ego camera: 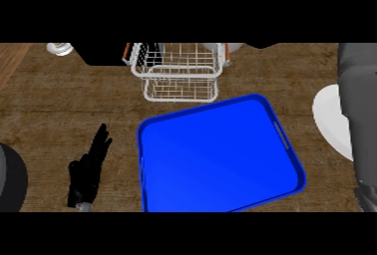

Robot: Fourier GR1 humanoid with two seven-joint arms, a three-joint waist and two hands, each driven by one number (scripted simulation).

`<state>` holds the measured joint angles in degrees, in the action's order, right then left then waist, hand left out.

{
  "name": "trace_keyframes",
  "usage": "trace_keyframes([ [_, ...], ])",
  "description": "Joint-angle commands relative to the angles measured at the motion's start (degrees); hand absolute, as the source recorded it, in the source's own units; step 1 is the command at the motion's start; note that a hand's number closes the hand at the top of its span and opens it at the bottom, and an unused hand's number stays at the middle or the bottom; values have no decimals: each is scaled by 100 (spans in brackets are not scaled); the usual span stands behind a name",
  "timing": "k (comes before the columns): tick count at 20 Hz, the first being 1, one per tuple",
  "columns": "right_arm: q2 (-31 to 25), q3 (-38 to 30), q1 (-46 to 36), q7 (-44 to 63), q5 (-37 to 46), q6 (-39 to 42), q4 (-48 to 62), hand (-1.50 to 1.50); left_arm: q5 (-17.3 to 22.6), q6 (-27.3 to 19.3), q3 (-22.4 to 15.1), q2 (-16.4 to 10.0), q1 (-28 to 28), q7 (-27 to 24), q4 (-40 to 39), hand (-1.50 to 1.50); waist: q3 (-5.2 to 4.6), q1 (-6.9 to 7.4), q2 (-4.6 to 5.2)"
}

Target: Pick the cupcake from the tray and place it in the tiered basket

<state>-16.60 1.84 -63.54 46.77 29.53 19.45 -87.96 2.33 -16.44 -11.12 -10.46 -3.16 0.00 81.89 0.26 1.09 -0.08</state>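
From the head view, the blue tray [221, 159] lies in the middle of the wooden counter [66, 99], and its flat bottom shows bare blue from rim to rim. Just beyond the tray's far edge stands the white wire tiered basket [177, 75], with its lower tier nearest the tray and its upper tier behind that. The cupcake shows nowhere in this view, so I cannot tell where it is. To the left of the tray, apart from its rim, the left hand [88, 169] rests with its black fingers straight and pointing away from the robot, relaxed and holding nothing. To the right of the tray, the grey right forearm [361, 124] runs up along the view's edge. The right hand lies outside the view, so its state cannot be told. A white rounded shape [327, 119] sits between the tray and that forearm, partly hidden by it.
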Motion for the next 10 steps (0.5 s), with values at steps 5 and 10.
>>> trace_keyframes([
  [5,533,194,-820,-677,317,-389,1758,150,-24,37,80,69,184,346,-312,0,-32,11,40],
  [10,693,328,-588,-1518,691,-935,2534,150,-25,136,104,-27,-198,195,-27,0,-29,29,37],
])
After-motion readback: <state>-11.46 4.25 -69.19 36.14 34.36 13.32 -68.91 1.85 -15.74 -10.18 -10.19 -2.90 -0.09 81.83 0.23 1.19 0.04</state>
